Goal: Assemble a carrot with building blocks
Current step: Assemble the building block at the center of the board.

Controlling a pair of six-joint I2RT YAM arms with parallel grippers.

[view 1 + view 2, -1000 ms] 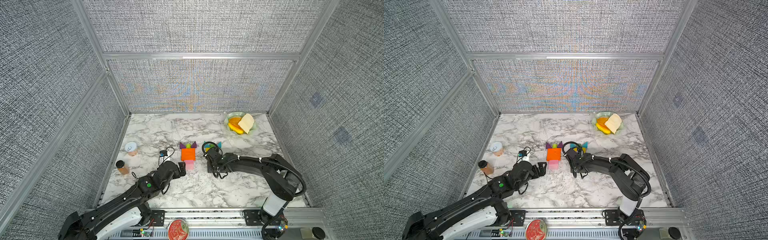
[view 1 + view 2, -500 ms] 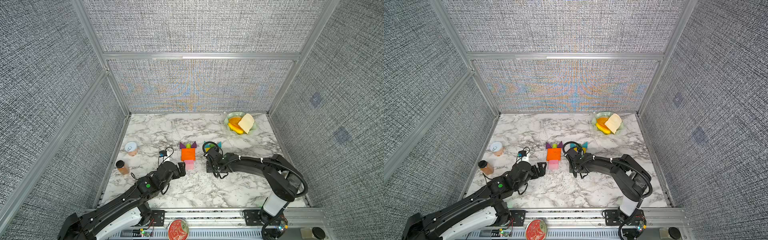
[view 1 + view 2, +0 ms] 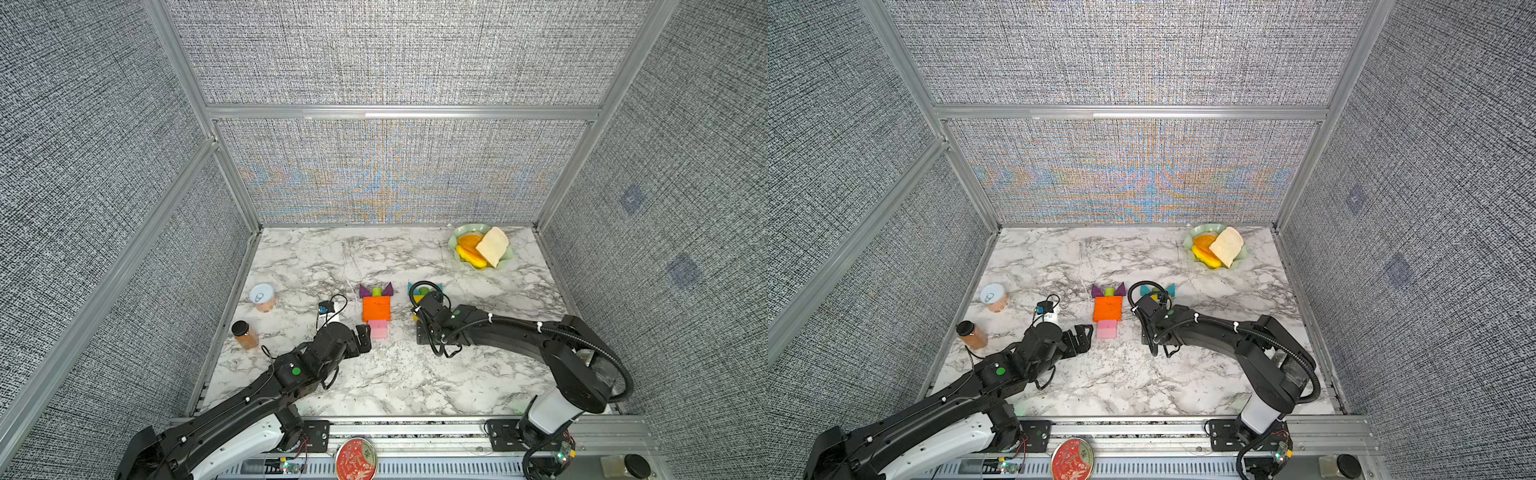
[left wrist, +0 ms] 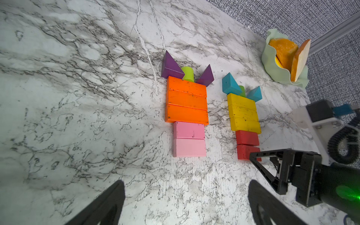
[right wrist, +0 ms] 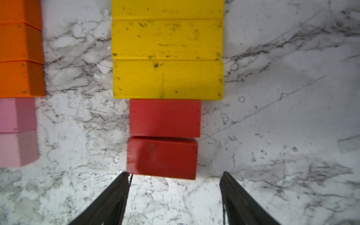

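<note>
Grey woven panels wall in a white marble bench on three sides. Over the last second nothing on it has shifted in the top views. The one change is at the right arm.

The left gripper lies near the front left of the bench. Its fingers are spread fully wide and hold nothing, aimed at the orange carrot about mid-bench. That carrot has two purple triangles and a lime stub at the far end, then three orange bars and two pink bars, all touching.

Just to its right lies a second carrot: teal triangles, yellow bars and two red bars. The right gripper sits at the near end of the last red bar. Its jaws have spread wider than a second ago and grip nothing. The bar lies beyond the tips, a little askew to its neighbour.

I read that as a release. The final piece is down and both carrots look complete, so only backing away without nudging the bar seems left.

By the left edge stand a can, its pull-tab lid shut and contents hidden, and a capped bottle of brownish stuff. In the far right corner a pale green wavy bowl holds orange-yellow fruit slices, with a bread slice leaning on them.
</note>
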